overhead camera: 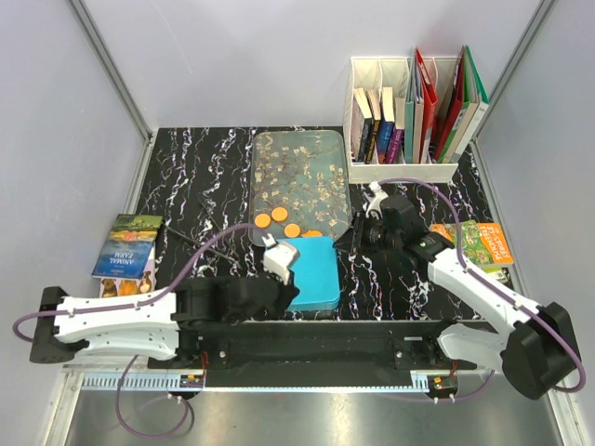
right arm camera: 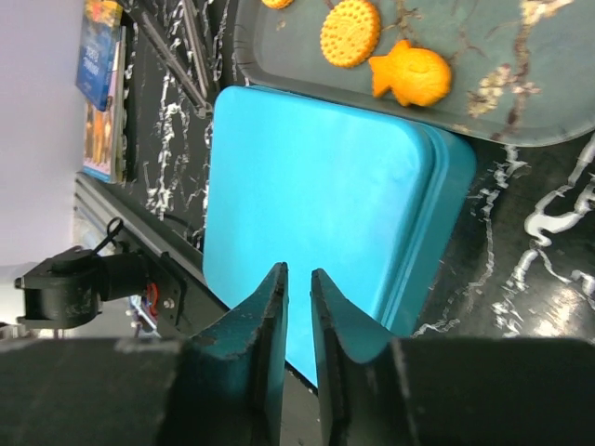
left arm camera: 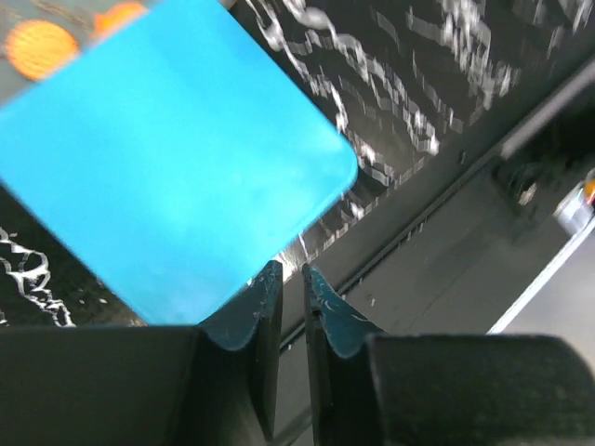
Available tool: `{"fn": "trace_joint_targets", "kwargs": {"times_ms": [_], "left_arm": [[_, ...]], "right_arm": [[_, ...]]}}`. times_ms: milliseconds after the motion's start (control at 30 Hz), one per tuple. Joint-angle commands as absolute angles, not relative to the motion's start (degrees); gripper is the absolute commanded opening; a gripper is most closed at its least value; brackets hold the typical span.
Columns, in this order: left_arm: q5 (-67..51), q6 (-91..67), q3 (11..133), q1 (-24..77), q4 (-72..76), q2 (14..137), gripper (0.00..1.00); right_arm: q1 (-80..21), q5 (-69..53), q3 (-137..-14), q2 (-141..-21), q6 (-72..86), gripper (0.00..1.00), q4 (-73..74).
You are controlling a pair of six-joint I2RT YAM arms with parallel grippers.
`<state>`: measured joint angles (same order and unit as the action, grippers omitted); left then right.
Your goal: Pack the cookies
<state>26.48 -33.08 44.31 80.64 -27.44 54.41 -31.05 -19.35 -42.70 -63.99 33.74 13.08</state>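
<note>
Several orange cookies (overhead camera: 279,215) lie at the near end of a floral tray (overhead camera: 299,167). In the right wrist view I see a round cookie (right arm camera: 350,32) and a fish-shaped one (right arm camera: 414,74). A closed blue tin (overhead camera: 314,274) sits in front of the tray. My left gripper (overhead camera: 281,255) hovers over the tin's left edge, jaws together and empty (left arm camera: 290,274). The blue lid (left arm camera: 177,158) and two orange cookies (left arm camera: 39,48) show in its view. My right gripper (overhead camera: 368,214) is right of the tin (right arm camera: 316,214), jaws together and empty (right arm camera: 297,274).
A white file holder with books (overhead camera: 414,111) stands at the back right. A book (overhead camera: 125,246) lies at the left edge, another (overhead camera: 479,243) at the right. Thin black sticks (overhead camera: 200,237) lie left of the tray. The arm rail (overhead camera: 307,344) runs along the near edge.
</note>
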Motion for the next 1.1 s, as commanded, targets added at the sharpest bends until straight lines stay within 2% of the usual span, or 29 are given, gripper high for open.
{"fn": "trace_joint_targets", "kwargs": {"times_ms": [0, 67, 167, 500, 867, 1067], "left_arm": [[33.05, -40.5, 43.42, 74.55, -29.53, 52.03, 0.18], [29.9, -41.92, 41.93, 69.2, -29.88, 53.69, 0.18], [29.01, -43.24, 40.17, 66.89, -28.39, 57.38, 0.11], [26.99, -41.58, 40.17, 66.18, -22.68, 68.46, 0.1], [24.52, -40.17, 39.99, 65.57, -19.51, 71.98, 0.1], [23.64, -39.99, 39.73, 65.3, -18.46, 72.95, 0.1]], "right_arm": [[-31.03, -25.3, -43.24, -68.72, 35.59, 0.21, 5.72], [-31.03, -27.5, -43.59, -71.96, 36.21, 0.19, 3.87], [-31.03, -28.91, -44.03, -75.22, 36.48, 0.15, 2.11], [-31.03, -29.09, -43.07, -80.33, 35.86, 0.1, 0.79], [-30.94, -26.9, -39.2, -82.35, 35.77, 0.09, 0.88], [-31.03, -25.75, -38.06, -86.83, 36.03, 0.03, 2.37]]}}
